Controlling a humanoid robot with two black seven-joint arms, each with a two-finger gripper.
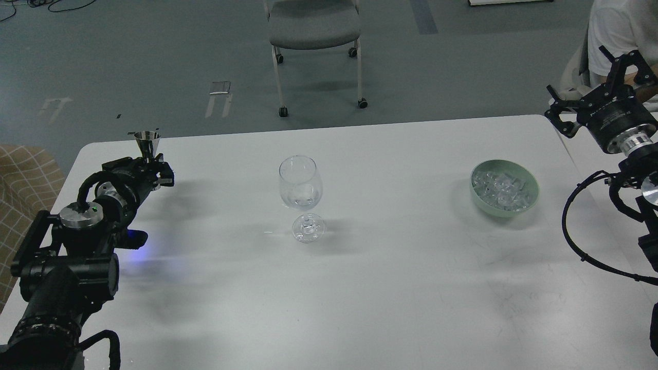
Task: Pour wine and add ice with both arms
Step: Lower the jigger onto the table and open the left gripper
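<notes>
A clear stemmed wine glass [300, 191] stands upright at the middle of the white table [360, 288], with a little clear wine [302, 198] low in its bowl. A green bowl [529, 198] at the right holds several ice cubes [501, 189]. My left gripper [149, 167] at the far left is shut on a small steel measuring cup [147, 141], held upright, well left of the glass. My right gripper [596, 82] is open and empty, raised beyond the table's right edge, right of the bowl.
A grey wheeled chair [313, 31] stands on the floor behind the table. A person in white [617, 25] sits at the far right behind my right gripper. A checked beige seat [23, 180] is at the left edge.
</notes>
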